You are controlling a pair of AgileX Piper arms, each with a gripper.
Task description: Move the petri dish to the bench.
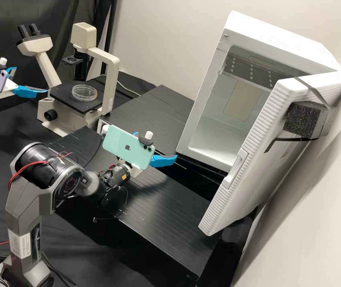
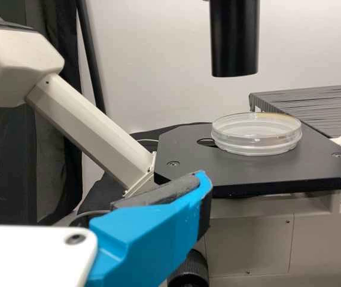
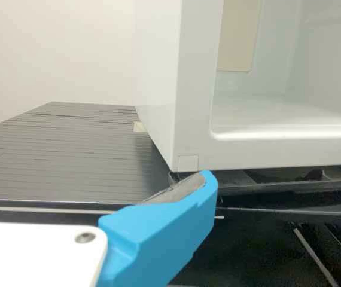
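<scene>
The left gripper (image 1: 31,80) is open just left of the microscope stage, its fingers apart with nothing between them. On that black stage (image 2: 182,156) lies a clear round petri dish (image 1: 84,93); in the left wrist view the dish (image 2: 256,134) sits beyond the fingertip of the left gripper (image 2: 93,182), not touching it. Above the black slatted bench (image 1: 170,211), before the white cabinet, the right gripper (image 1: 156,145) is open and holds nothing. In the right wrist view one blue finger of the right gripper (image 3: 94,179) shows near the cabinet's lower corner.
A white cabinet (image 1: 202,107) stands at the back right, its ribbed door (image 1: 254,159) swung open towards the front. The microscope's curved arm (image 1: 110,79) rises beside the stage, with a black tube (image 2: 234,36) above it. Eyepieces (image 1: 28,31) stick up at the back left.
</scene>
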